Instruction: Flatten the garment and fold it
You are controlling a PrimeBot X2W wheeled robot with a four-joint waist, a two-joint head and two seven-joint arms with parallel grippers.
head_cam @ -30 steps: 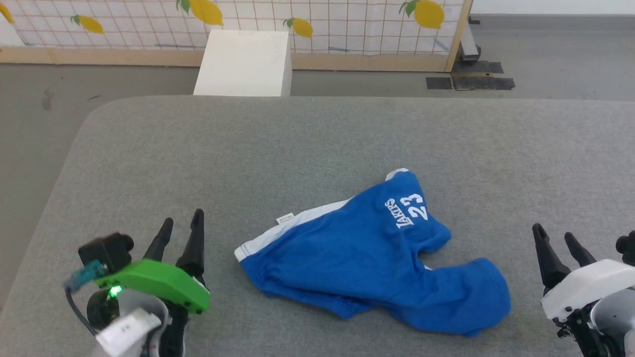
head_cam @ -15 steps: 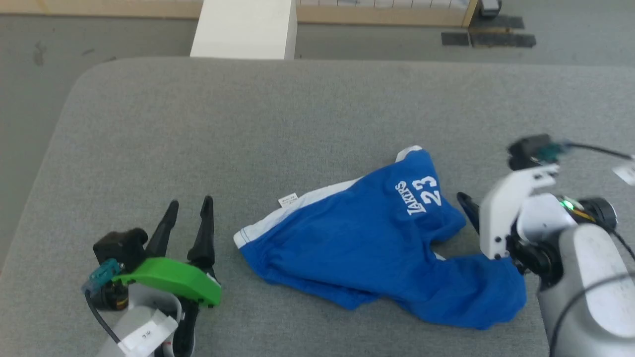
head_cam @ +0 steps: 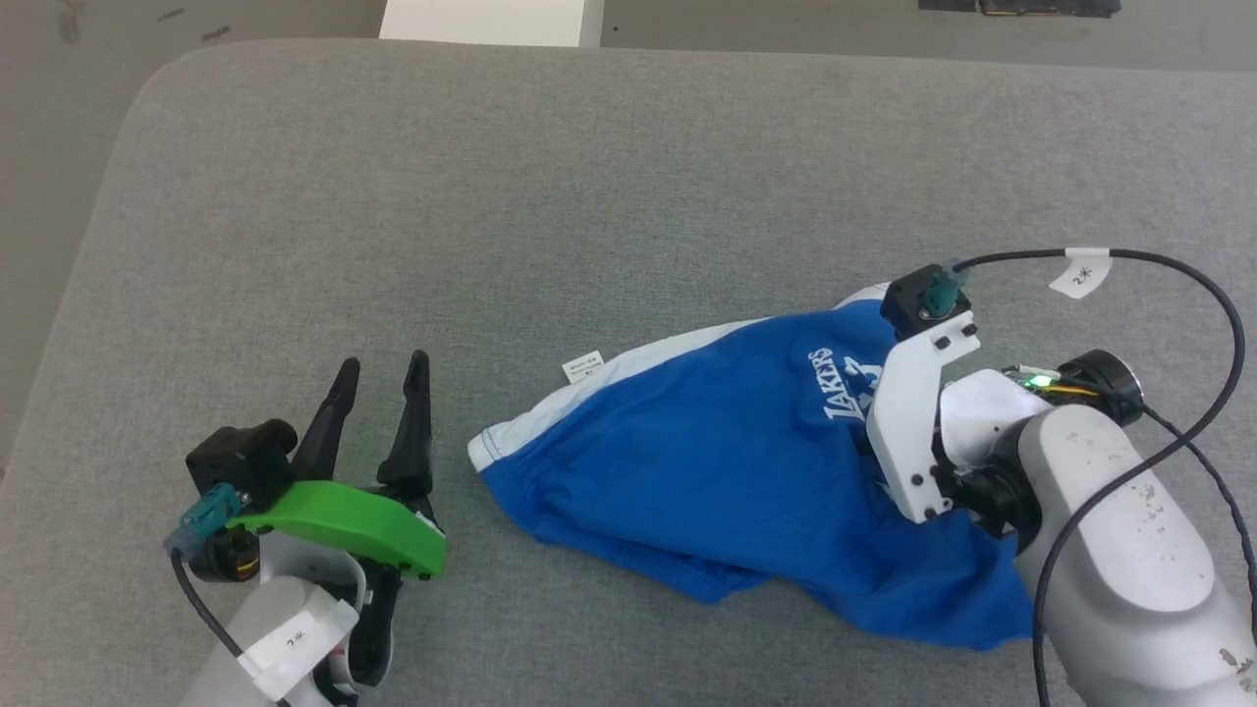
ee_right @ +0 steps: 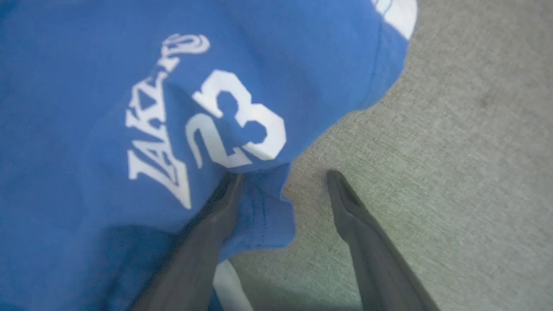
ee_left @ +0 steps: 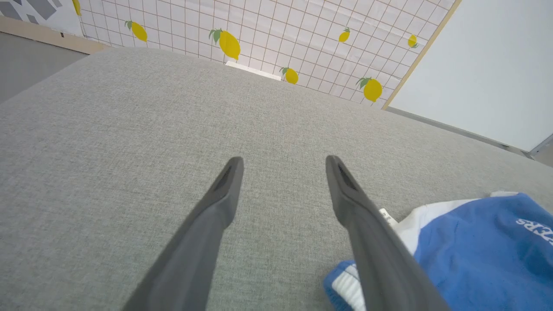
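Garment [head_cam: 707, 471] lies rumpled on the grey tabletop [head_cam: 589, 196], its long axis running crosswise in front of the robot: white-trimmed end toward the left arm, bunched leg ends toward the right arm. Right gripper [ee_right: 285, 179] is right on it, jaws spread wide at the hem just under the LAKERS 23 print [ee_right: 194, 116]. One finger [ee_right: 207, 233] is against the blue cloth and the other is over bare tabletop just off the garment's edge, so the hem sits between them. Nothing pinched yet. Left gripper [head_cam: 381, 365] sits just off the garment's white-trimmed end, jaws parted and empty, with the cloth off to its right, near but apart. Small white tag [head_cam: 582, 366] pokes out from the garment's far edge. My call: the right arm is the nearer one, and closing on that hem looks like the grab that starts pulling the leg flat.
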